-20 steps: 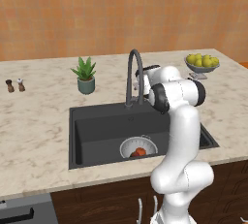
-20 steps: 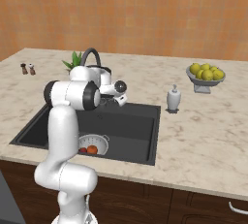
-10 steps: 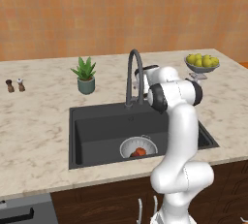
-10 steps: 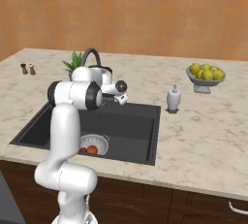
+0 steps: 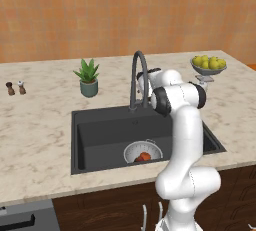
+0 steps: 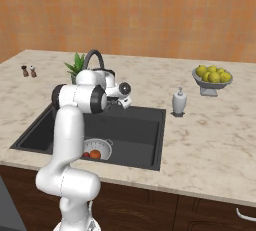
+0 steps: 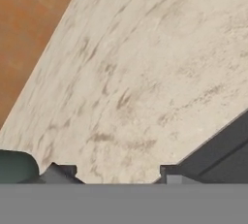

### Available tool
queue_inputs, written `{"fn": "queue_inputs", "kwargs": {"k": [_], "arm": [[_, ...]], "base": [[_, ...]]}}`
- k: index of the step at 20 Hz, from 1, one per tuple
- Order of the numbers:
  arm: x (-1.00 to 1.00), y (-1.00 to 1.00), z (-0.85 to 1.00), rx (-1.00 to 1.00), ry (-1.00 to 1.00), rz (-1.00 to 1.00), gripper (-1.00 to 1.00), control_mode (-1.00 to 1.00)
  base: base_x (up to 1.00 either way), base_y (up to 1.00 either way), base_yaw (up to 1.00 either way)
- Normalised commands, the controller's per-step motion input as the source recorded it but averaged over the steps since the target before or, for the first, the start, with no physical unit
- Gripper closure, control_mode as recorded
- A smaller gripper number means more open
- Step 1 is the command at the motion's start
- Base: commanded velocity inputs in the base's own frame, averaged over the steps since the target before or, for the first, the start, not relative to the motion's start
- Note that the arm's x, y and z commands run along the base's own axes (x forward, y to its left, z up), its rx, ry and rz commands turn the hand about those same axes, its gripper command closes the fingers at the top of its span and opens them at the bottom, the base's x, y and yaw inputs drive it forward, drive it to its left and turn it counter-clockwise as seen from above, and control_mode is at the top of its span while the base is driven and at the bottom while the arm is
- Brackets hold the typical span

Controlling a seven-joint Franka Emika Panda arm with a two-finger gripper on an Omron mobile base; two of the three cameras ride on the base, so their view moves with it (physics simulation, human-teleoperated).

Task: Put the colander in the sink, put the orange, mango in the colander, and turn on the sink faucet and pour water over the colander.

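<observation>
Hand (image 7: 116, 172) hovering by sink faucet (image 5: 138, 77), fingers apart, gripping nothing. Orange (image 5: 145, 157) sitting in colander (image 5: 143, 152) inside sink (image 5: 100, 135).

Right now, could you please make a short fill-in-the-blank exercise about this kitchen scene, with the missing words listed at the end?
1. The colander sits inside the ____.
2. The fruit lying in the colander is the ____.
3. The potted plant stands on the counter to the ____ of the sink faucet in the left base view.
4. The footed bowl holds ____ fruits.

Missing words: sink; orange; left; yellow-green
</observation>
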Motion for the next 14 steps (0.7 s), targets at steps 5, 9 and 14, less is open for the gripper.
{"fn": "queue_inputs", "kwargs": {"k": [5,9,14], "arm": [[0.00,-0.37,-0.11,0.02,0.00,-0.01,1.00,-1.00],[0.00,-0.65,-0.03,0.02,0.00,-0.02,1.00,-1.00],[-0.08,-0.75,-0.01,0.03,0.00,-0.04,1.00,-1.00]], "base": [[0.00,0.00,0.00],[0.00,0.00,0.00],[0.00,0.00,0.00]]}}
